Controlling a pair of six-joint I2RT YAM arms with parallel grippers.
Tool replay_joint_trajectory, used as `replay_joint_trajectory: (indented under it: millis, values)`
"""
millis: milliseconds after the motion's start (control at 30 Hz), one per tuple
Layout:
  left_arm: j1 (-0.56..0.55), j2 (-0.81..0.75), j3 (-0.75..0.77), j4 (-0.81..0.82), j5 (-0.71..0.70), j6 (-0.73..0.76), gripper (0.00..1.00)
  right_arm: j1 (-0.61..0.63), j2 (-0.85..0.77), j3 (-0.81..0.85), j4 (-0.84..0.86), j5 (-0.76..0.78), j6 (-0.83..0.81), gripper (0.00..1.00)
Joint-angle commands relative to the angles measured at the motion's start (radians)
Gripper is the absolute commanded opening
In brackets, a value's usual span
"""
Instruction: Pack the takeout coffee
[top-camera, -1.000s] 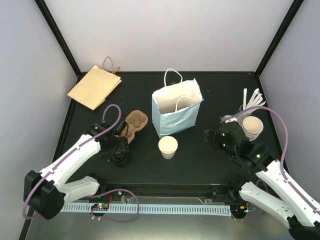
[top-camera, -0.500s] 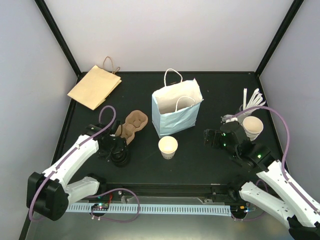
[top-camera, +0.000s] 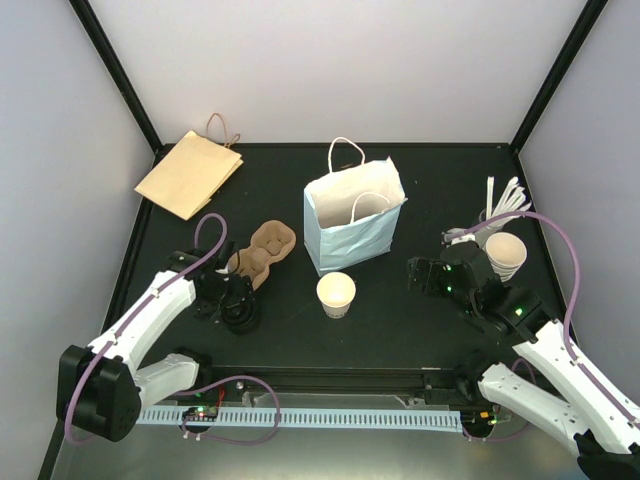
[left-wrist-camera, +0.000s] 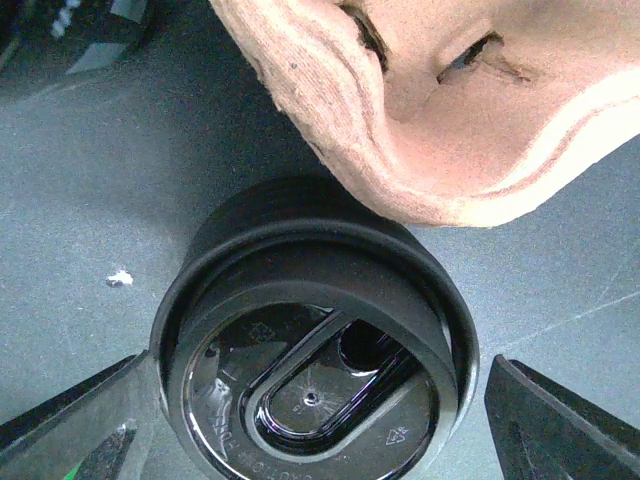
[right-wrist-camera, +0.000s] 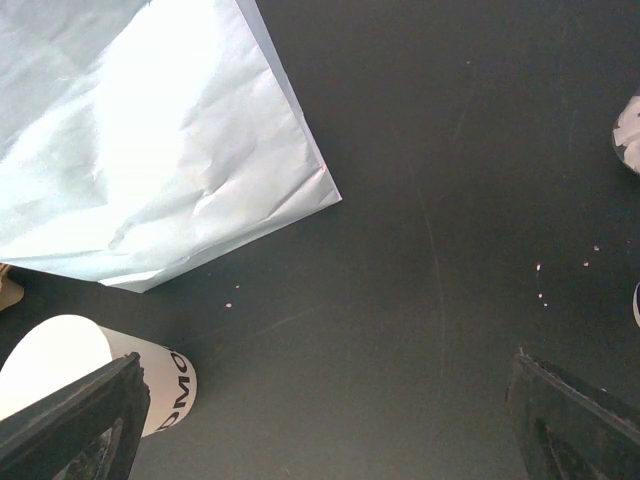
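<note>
Carrier (left-wrist-camera: 440, 110) crowds lid stack (left-wrist-camera: 310, 340) btwn left jaws; bag (top-camera: 352, 225) behind cup (top-camera: 336, 294).

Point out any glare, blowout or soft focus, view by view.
Left wrist: pale glints on the glossy black lid, pulp carrier texture crisp. Right wrist: white bag washed out at its middle. Top external: evenly lit, sharp, table without glare.

Bright even overhead light; paper cup (right-wrist-camera: 55, 375) and white bag (right-wrist-camera: 150, 120) wash out close-up.

Glossy plastic lids (left-wrist-camera: 310, 400) — rough pulp carrier (left-wrist-camera: 430, 110)
</note>
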Motion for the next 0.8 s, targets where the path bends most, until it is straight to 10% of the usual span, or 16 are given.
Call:
replay_joint_trajectory:
  millis: [0, 467, 767]
  values:
    - [0.013, 0.007, -0.009, 0.031, 0.037, 0.008, 0.91, -0.003, -0.002, 0.027, 0.007, 0.006, -0.004, 1.00]
    - [0.022, 0.026, -0.038, 0.057, 0.058, -0.021, 0.87, -0.002, -0.006, 0.027, 0.002, 0.011, -0.007, 1.00]
    - [0.024, -0.008, -0.030, 0.038, 0.047, -0.026, 0.68, -0.002, -0.011, 0.022, 0.000, 0.013, -0.003, 1.00]
